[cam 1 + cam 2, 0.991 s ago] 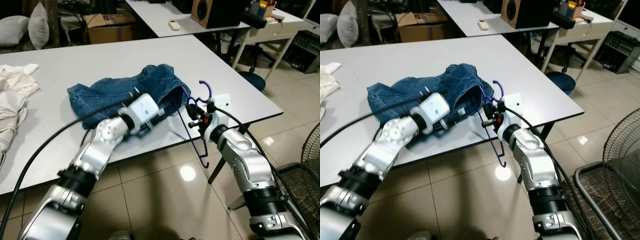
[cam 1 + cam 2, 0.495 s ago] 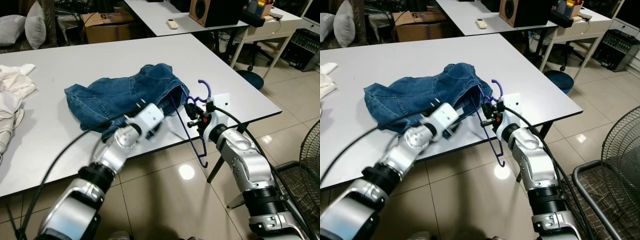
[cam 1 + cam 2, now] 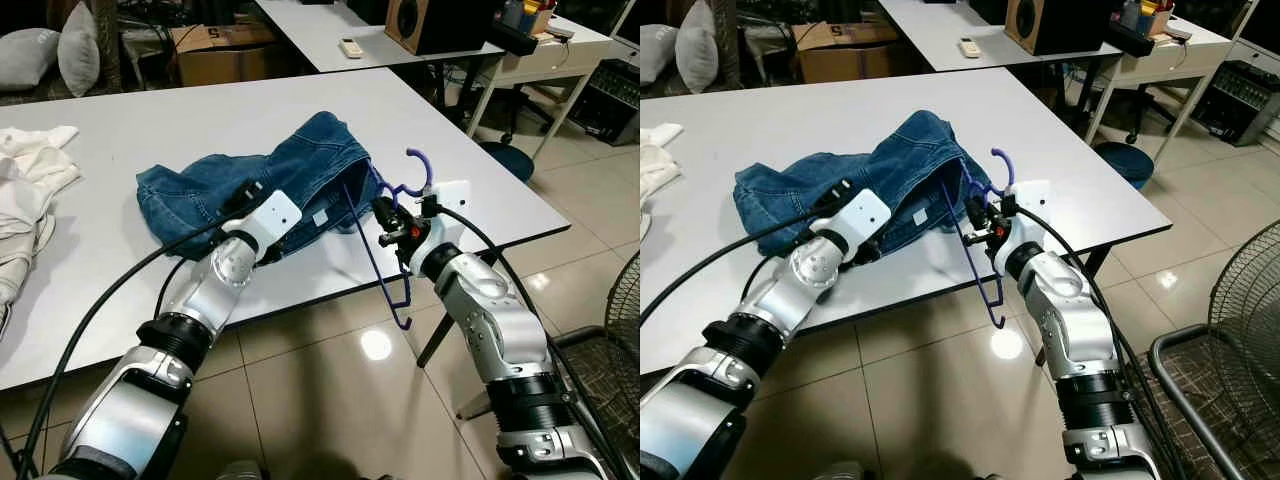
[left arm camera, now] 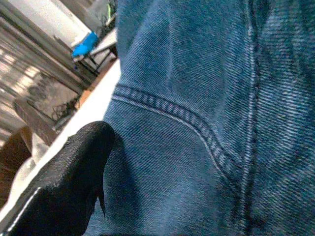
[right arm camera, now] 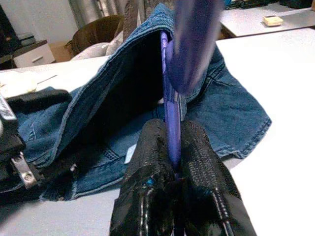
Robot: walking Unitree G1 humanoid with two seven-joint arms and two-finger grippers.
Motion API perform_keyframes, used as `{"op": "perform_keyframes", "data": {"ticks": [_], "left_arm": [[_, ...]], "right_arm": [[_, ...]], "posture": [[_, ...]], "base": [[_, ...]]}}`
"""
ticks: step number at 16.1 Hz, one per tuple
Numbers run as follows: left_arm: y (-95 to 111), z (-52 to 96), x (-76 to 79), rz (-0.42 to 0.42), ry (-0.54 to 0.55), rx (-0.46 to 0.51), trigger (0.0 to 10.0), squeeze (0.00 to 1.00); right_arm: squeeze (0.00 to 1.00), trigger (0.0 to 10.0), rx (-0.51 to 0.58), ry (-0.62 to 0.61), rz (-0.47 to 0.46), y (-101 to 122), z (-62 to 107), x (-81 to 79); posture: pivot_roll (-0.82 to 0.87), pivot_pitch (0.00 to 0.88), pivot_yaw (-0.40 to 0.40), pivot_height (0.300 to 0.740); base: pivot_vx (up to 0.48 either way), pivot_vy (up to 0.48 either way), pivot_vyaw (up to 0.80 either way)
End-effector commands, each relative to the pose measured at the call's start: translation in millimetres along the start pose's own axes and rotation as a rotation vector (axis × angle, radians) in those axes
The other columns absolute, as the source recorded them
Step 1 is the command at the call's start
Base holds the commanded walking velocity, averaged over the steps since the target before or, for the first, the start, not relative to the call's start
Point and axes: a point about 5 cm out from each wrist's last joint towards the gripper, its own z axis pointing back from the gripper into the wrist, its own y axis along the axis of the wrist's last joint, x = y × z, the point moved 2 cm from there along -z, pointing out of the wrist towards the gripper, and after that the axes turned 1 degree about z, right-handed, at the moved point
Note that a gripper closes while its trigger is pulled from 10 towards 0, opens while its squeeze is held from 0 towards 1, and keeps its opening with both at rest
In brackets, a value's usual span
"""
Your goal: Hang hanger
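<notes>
Left gripper (image 3: 243,199) down on jeans (image 3: 290,170) — waistband lifted higher around hanger (image 3: 385,225).

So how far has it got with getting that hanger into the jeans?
Done: the right gripper is shut on the purple hanger, whose upper end reaches the open waist of the blue jeans. In hand: the left gripper has the denim's waist edge between its fingers, seemingly steadying it. Left: the hanger's lower end hangs off the white table edge, so it isn't threaded in, and nothing is hung up yet.
</notes>
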Motion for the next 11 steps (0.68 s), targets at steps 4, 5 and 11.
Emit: {"op": "perform_keyframes", "data": {"ticks": [4, 5, 11], "left_arm": [[20, 1.8, -9.0, -0.023, -0.022, 0.104, 5.3, 0.0], [22, 4.8, -9.0, -0.037, -0.04, 0.123, 1.7, 0.0], [13, 21.5, -8.8, -0.085, -0.104, 0.081, 0.0, 0.0]], "right_arm": [[0.0, 10.0, 0.024, -0.021, 0.002, 4, 2.9, 6.2], [0.0, 10.0, 0.019, -0.026, 0.004, 3, 2.9, 7.0], [0.0, 10.0, 0.015, -0.042, 0.001, 0, 3.2, 10.4]], "posture": [[0.05, 0.0, -0.01, 0.74], [0.05, 0.0, -0.008, 0.74], [0.07, 0.0, -0.009, 0.74]], "base": [[0.0, 0.0, 0.0], [0.0, 0.0, 0.0], [0.0, 0.0, 0.0]]}}
